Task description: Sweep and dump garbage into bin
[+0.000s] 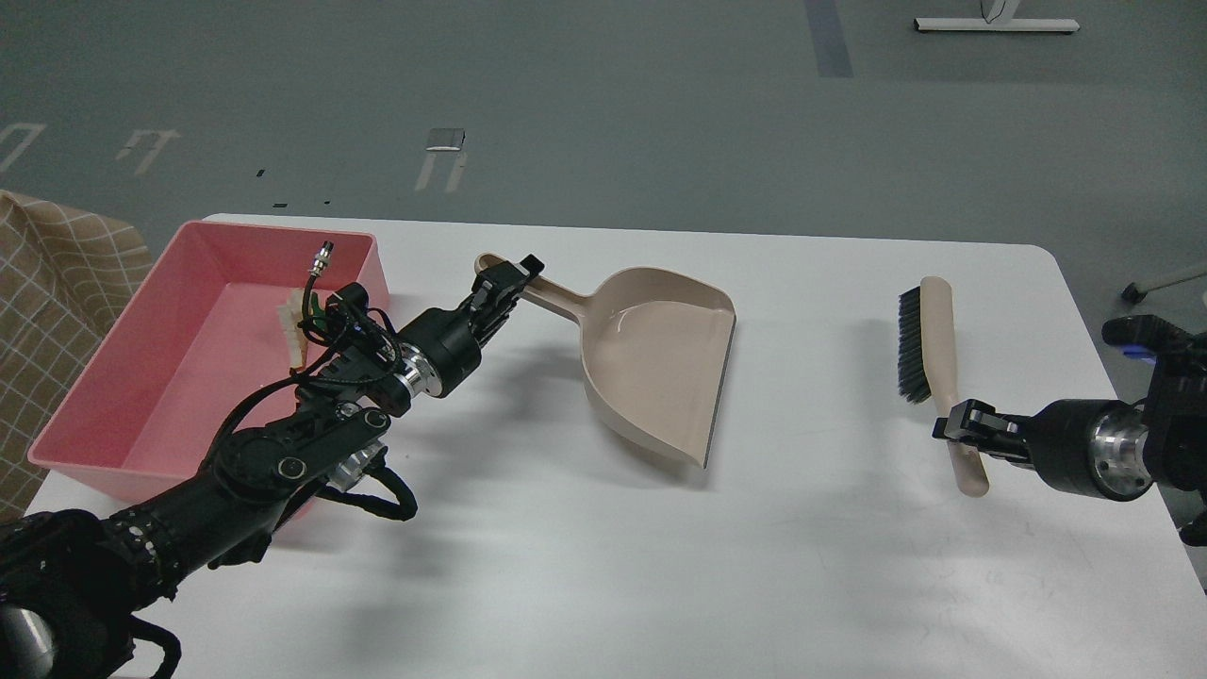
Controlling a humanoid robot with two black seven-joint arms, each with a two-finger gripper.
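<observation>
The pink bin (pixel 170 330) stands at the table's left. Inside it a white bread scrap (pixel 292 332) shows beside my left arm, with a bit of yellow-green just right of it, mostly hidden by cables. My left gripper (pixel 504 281) is shut on the handle of the beige dustpan (pixel 660 363), which is empty and tilted with its mouth to the right. My right gripper (pixel 964 434) is shut on the handle of the beige brush (pixel 934 358), whose black bristles face left, low over the table at the right.
The white table (pixel 660 566) has a rounded far right corner near the brush. A checked beige cloth (pixel 47 302) lies left of the bin. Grey floor lies beyond the table.
</observation>
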